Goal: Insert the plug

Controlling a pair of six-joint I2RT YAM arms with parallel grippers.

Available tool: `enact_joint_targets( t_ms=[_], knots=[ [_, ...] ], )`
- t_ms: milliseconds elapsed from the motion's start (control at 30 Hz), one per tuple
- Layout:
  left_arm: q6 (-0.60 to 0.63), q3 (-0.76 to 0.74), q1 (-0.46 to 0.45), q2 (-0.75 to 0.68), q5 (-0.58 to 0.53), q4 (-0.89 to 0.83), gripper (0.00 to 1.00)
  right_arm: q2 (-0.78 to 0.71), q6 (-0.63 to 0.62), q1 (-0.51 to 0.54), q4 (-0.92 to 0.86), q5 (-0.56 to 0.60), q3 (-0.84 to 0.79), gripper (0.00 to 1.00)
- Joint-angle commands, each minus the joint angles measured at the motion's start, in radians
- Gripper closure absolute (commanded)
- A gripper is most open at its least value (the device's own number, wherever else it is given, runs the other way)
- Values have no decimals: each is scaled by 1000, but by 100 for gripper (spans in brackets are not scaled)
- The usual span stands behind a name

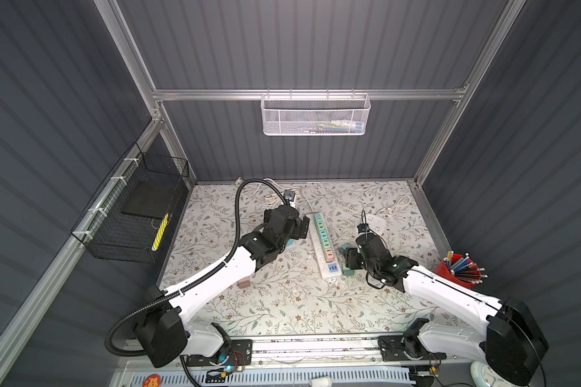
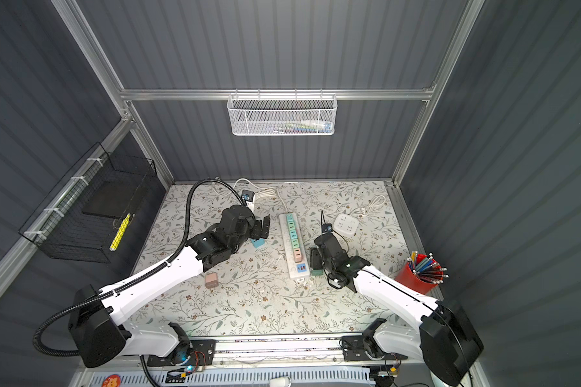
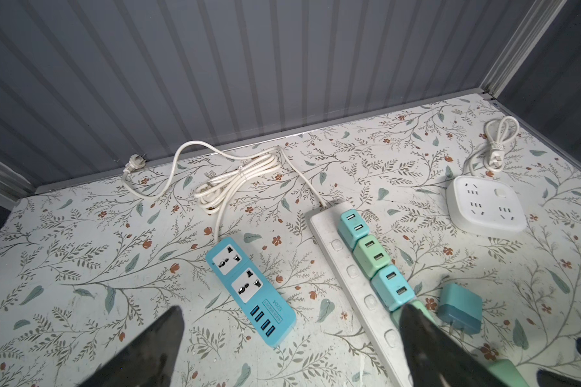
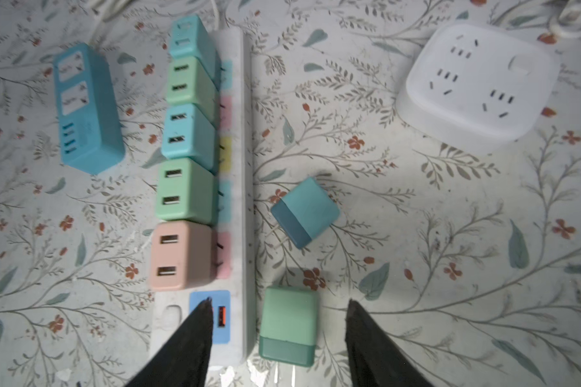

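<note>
In both top views a table (image 1: 282, 308) covered in flat paper with leaves and small flowers sits inside grey walls (image 1: 299, 50) that have long ridges and shiny metal bars. A white net basket (image 1: 316, 115) hangs at the back. A black wire basket (image 1: 138, 214) hangs at the side. A red cup (image 1: 445, 269) of pens stands far right. A long white power strip (image 1: 317, 254) lies in the middle with a row of little blocks plugged in. The left gripper (image 1: 302, 228) is just beside it on the left, and the right gripper (image 1: 348, 259) is just beside it on the right.

In the left wrist view the left gripper has its two dark fingers (image 3: 168, 328) wide apart, holding nothing. A smooth blue strip (image 3: 250, 288) lies on the table beyond them. A white socket box (image 3: 485, 204) with round corners sits well apart.

In the right wrist view the right gripper's fingers (image 4: 198, 335) are apart too. The green plug (image 4: 288, 325), a smooth block with soft corners, lies on the table between them, touching neither. It is just beside the power strip's end. A teal plug (image 4: 305, 212) lies tilted near it.
</note>
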Motion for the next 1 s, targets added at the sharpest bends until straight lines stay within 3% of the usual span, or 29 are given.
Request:
enact_joint_targets(
  t_ms=[0, 733, 867, 967],
  knots=[
    [-21, 18, -8, 22, 47, -15, 0, 62, 5, -5, -78, -116, -6, 36],
    [-26, 20, -8, 27, 28, -25, 0, 311, 24, -32, 0, -76, 36, 49],
    [-18, 18, -8, 19, 12, -25, 0, 275, 35, -28, -16, -61, 41, 61],
    [-15, 17, -8, 10, 4, -22, 0, 195, 40, -16, -55, -21, 46, 63]
  ],
)
